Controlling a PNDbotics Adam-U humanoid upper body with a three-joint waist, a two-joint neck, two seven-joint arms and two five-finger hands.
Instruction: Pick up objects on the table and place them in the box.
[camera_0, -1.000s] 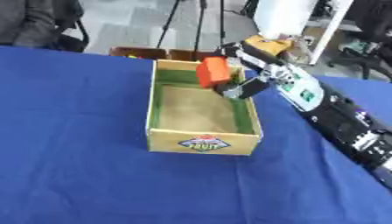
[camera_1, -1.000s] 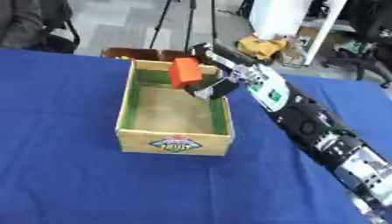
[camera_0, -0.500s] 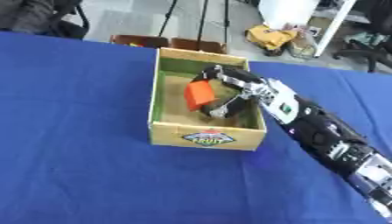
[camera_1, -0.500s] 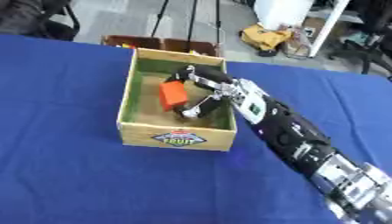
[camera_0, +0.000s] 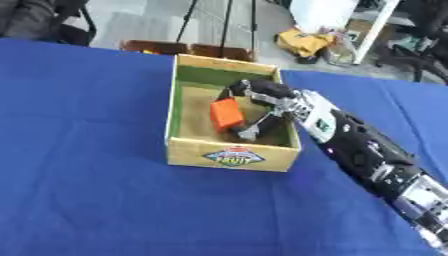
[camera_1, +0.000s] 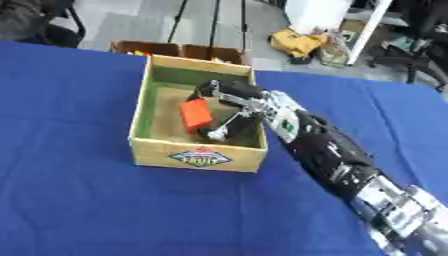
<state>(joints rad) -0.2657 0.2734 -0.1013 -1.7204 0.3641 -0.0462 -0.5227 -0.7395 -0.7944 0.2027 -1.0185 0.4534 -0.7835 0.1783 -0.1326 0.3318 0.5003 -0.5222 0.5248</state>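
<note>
The robot's right hand (camera_0: 256, 107) reaches down inside the cardboard box (camera_0: 229, 155), its fingers open beside an orange block (camera_0: 227, 114) on the box floor. This looks like the placing step, so the next move calls for lifting clear. The block's long axis is tilted from upright, its top leaning away from the palm.

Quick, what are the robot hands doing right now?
Right robot hand: inside the cardboard box, fingers open beside the orange block, no longer holding it.
Left robot hand: not in view.
</note>
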